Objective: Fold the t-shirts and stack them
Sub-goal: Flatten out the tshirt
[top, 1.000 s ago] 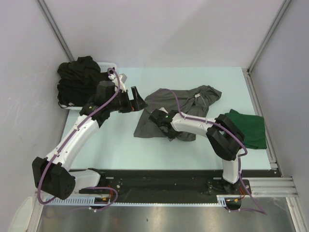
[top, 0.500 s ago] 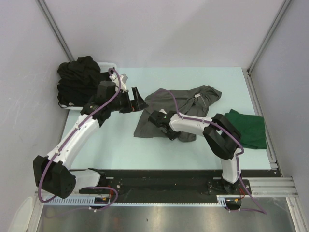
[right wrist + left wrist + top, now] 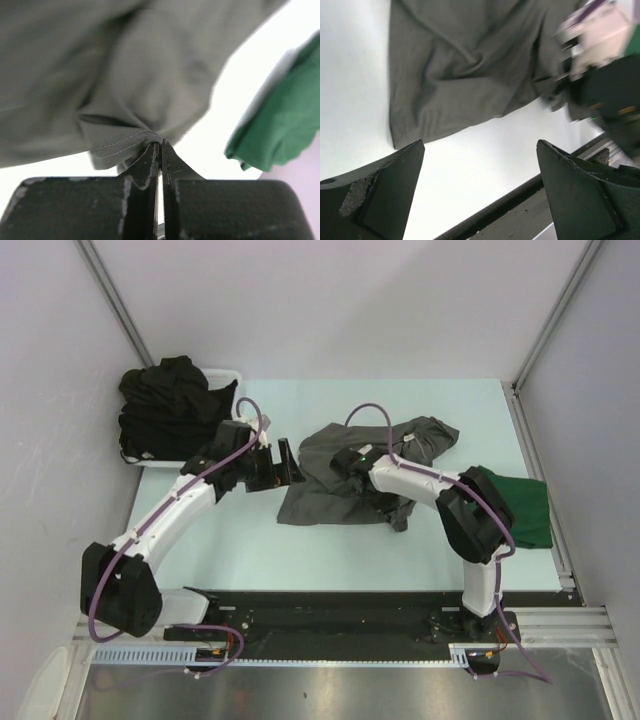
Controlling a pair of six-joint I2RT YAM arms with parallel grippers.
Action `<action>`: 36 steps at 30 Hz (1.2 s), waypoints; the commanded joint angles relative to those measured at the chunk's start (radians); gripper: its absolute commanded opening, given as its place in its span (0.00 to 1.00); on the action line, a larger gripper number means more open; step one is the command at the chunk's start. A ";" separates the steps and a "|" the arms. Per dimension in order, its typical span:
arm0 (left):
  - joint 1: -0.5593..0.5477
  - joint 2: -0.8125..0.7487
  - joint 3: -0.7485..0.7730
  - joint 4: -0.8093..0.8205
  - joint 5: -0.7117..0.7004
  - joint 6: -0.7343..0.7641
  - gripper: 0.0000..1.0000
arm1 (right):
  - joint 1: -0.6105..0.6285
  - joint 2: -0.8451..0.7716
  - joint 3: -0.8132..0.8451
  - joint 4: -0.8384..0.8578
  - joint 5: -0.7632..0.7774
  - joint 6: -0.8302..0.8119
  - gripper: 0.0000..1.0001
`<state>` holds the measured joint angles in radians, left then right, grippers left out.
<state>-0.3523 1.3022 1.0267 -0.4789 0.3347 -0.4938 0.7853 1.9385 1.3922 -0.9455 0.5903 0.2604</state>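
1. Nearest the bases, the dark green t-shirt (image 3: 528,508) lies folded at the right edge of the table (image 3: 230,540). It looks soft and light.
2. The right gripper (image 3: 160,145) is clamped tight on a stitched hem of the charcoal grey t-shirt (image 3: 315,502).
3. That grey shirt sprawls crumpled mid-table. It is thin, limp cloth that I judge will drape and drag. Hems, corners and shoulders look like the best holds, ideally two at once.
4. The left gripper (image 3: 480,145) hovers with jaws spread wide, empty, just beside the shirt's left edge.
5. The black t-shirts (image 3: 165,405) are heaped in the white basket (image 3: 228,374) at the far left corner.
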 commanded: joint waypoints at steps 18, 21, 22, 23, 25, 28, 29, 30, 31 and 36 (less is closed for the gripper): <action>-0.114 0.028 -0.125 -0.056 -0.122 -0.014 1.00 | -0.287 -0.134 0.105 -0.099 0.166 0.048 0.00; -0.123 0.017 -0.157 -0.041 -0.140 -0.041 1.00 | -0.296 -0.142 0.107 -0.102 0.177 0.053 0.00; -0.126 0.019 -0.165 -0.038 -0.148 -0.048 0.99 | -0.296 -0.144 0.105 -0.107 0.184 0.057 0.00; -0.128 0.019 -0.166 -0.041 -0.158 -0.048 0.99 | -0.296 -0.147 0.105 -0.108 0.193 0.063 0.00; -0.135 0.022 -0.171 -0.038 -0.178 -0.054 0.99 | -0.297 -0.161 0.102 -0.116 0.215 0.076 0.00; -0.145 0.031 -0.172 -0.018 -0.189 -0.060 0.99 | -0.305 -0.184 0.100 -0.121 0.238 0.080 0.00; -0.146 0.035 -0.172 -0.017 -0.191 -0.060 1.00 | -0.313 -0.187 0.100 -0.122 0.241 0.080 0.00; -0.149 0.040 -0.169 -0.015 -0.192 -0.063 1.00 | -0.317 -0.193 0.099 -0.125 0.249 0.083 0.00; -0.152 0.054 -0.168 -0.007 -0.189 -0.065 1.00 | -0.323 -0.193 0.097 -0.128 0.249 0.083 0.00; -0.171 0.080 -0.156 0.020 -0.183 -0.066 1.00 | -0.343 -0.207 0.079 -0.136 0.244 0.088 0.00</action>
<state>-0.5026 1.3632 0.8581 -0.5076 0.1589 -0.5426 0.4553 1.7760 1.4574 -1.0664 0.7883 0.3172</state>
